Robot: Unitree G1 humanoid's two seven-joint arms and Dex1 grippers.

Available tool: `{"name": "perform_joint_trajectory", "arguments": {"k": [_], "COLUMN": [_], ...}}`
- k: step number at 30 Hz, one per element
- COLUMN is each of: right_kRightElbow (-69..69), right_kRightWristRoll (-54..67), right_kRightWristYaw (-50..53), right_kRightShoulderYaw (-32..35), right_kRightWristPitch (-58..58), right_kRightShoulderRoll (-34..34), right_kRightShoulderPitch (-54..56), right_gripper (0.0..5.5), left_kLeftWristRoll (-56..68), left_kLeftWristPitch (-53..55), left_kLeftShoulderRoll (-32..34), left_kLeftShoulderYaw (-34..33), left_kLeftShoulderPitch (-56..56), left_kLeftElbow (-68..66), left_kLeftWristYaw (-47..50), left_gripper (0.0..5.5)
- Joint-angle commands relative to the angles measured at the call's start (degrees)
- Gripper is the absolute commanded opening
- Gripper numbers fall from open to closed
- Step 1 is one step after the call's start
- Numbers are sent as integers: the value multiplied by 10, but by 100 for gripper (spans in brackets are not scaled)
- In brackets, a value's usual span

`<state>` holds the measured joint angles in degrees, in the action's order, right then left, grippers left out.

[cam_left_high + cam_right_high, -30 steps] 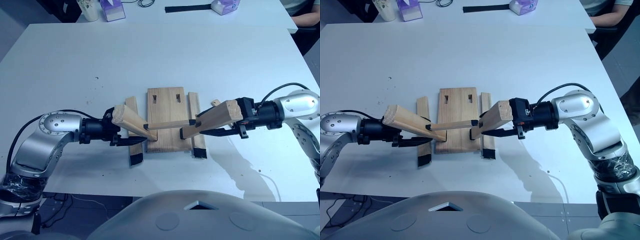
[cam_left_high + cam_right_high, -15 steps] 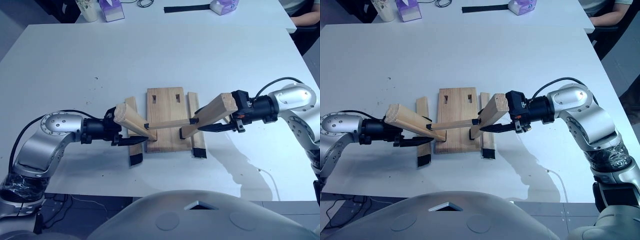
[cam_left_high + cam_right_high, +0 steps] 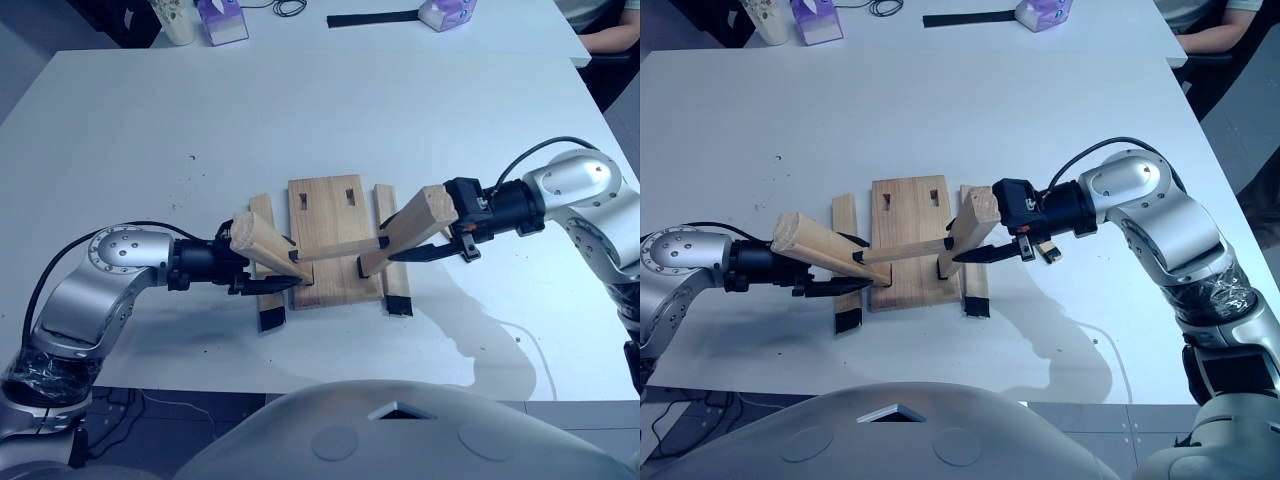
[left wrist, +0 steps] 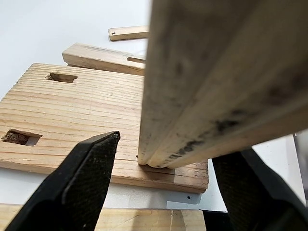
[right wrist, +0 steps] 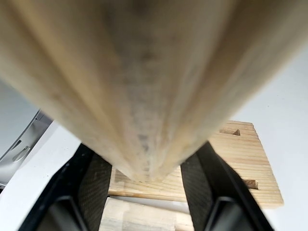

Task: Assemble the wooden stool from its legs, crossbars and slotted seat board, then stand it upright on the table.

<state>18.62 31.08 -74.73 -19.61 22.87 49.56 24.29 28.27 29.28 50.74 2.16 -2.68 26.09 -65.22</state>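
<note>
the left gripper is clamping one leg between its jaws, and the right gripper is doing the same with a second leg. both legs are slanting inward and down toward each other, and the crossbar is spanning the gap between their lower ends. this looks like a squeeze from both sides to seat the crossbar ends into the legs, so the arms are working as opposing clamps.

the joined pieces are standing in the near slots of the slotted seat board, which is lying flat in the middle of the table, its two open slots at the far end. two more legs are lying flat beside it, one on the left and one on the right, probably parked within reach for the second frame. a short loose strip is lying just beyond the right one. the assembly appears early, with only two legs yet in the seat.
</note>
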Motion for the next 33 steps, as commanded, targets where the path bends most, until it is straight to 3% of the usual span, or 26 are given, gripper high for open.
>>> {"name": "perform_joint_trajectory", "arguments": {"k": [1,10,18,33], "right_kRightElbow": [-26,-119,-66,-52], "right_kRightWristRoll": [-83,-132,-117,-106], "right_kRightWristYaw": [-30,16,23,44], "right_kRightShoulderYaw": [-130,-188,-194,-212], "right_kRightWristPitch": [57,97,106,111], "right_kRightShoulderRoll": [-2,-32,-8,-29], "right_kRightShoulderPitch": [-47,-32,-55,-49], "right_gripper": [200,200,200,200], "left_kLeftWristRoll": [-4,-4,-9,-50], "left_kLeftWristPitch": [-2,7,15,47], "left_kLeftShoulderRoll": [-17,-31,-34,-70], "left_kLeftShoulderYaw": [3,4,5,124], "left_kLeftShoulderPitch": [19,10,4,141], "left_kLeftElbow": [10,26,34,15], "left_kLeftWristYaw": [25,50,61,31], "left_gripper": [331,331,331,331]}}
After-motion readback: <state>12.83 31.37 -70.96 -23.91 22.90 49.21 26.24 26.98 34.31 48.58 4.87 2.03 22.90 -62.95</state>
